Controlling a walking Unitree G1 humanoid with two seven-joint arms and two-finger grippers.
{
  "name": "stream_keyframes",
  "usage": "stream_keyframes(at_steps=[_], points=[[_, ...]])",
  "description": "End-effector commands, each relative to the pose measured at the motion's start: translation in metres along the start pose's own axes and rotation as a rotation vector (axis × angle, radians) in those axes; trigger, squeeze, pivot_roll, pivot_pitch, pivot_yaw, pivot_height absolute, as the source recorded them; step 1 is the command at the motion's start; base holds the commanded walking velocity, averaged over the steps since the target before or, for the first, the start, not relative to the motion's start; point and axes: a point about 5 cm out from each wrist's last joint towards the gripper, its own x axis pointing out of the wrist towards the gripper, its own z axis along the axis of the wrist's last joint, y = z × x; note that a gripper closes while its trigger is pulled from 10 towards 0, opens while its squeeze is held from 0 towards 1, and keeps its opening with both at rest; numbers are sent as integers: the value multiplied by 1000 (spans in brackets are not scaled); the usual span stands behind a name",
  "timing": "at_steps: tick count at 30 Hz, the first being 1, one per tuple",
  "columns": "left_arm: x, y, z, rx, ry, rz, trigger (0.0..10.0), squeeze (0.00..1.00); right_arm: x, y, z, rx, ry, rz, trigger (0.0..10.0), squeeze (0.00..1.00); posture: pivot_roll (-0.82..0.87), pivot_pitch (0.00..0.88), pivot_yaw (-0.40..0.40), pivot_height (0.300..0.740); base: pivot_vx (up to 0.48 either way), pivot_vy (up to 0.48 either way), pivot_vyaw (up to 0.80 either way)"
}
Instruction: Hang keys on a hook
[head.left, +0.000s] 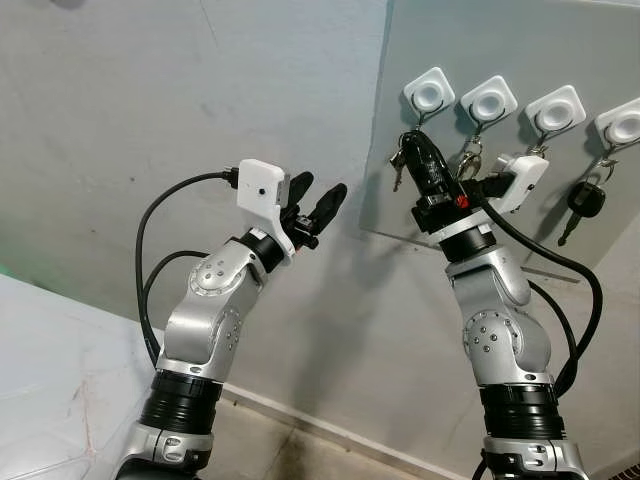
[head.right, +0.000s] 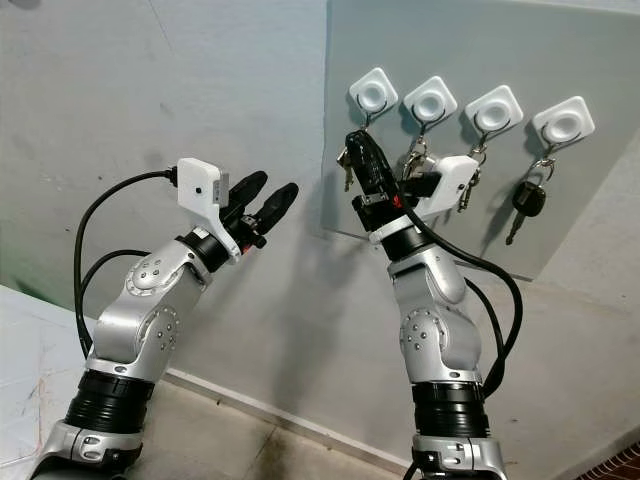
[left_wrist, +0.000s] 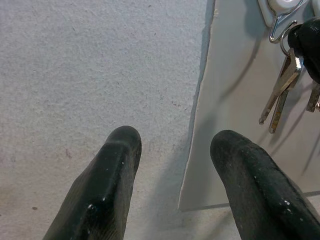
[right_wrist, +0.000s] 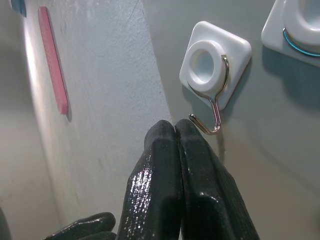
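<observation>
Two silver arms are seen nearest the camera, raised from the lower edge toward a pale wall. At the left, the left gripper (head.left: 318, 200) is held up in free air with its two black fingers (left_wrist: 107, 180) spread apart and nothing between them; it is pointed at the bare wall just left of a grey board (head.left: 560, 60). On that board four white square hooks are mounted in a row, well up the wall. The right gripper (head.left: 412, 142) is raised to the leftmost hook (right_wrist: 215, 65), whose bent wire tip is seen just beside the fingertips (right_wrist: 175, 135). Those fingers are pressed together, and a bunch of keys (left_wrist: 282, 87) is pinched in them: silver blades are seen hanging below the black fingers, close under the leftmost hook. Whether the key ring is already over the wire cannot be told. Further right, another key bunch (head.left: 470, 158) is hung beneath the second hook (head.left: 488, 100), and a black car key (head.left: 584, 202) is hung from the fourth hook (head.left: 622, 124), well apart from the gripper. A black cable (head.left: 545, 255) is looped from the right wrist down past the forearm.
</observation>
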Motion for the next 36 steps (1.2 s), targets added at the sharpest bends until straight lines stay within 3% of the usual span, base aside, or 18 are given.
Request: stream_keyframes(at_steps=[1,20,36], points=[[2,-2,6,16,-14,-13,10000,0,4,5,10,10,-45,29,10000,0,139,0,20,740,0,0,0],[1,-1,6,14,-13,-9,10000,0,1,11,11,121,-44,70,10000,0,138,0,20,740,0,0,0],[2,-1,6,14,-11,-11,10000,0,-1,12,13,161,-36,84,10000,0,135,0,21,740,0,0,0]])
